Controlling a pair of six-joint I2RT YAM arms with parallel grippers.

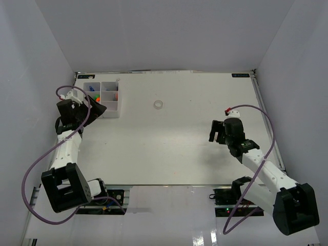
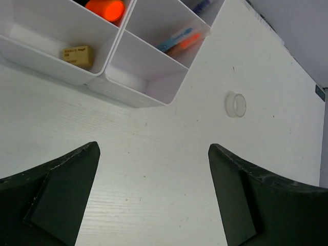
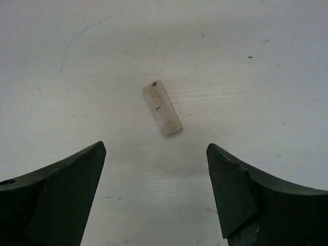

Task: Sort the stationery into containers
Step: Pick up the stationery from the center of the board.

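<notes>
The white organiser tray stands at the far left of the table. In the left wrist view its compartments hold an orange cap, a small tan block and a blue pen with an orange highlighter. The clear tape ring lies alone on the table, also in the left wrist view. My left gripper is open and empty just in front of the tray. My right gripper is open and empty, just short of a small whitish flat strip on the table.
White walls enclose the table on the left, back and right. A faint blue pen mark is on the tabletop ahead of the right gripper. Purple cables loop beside both arms.
</notes>
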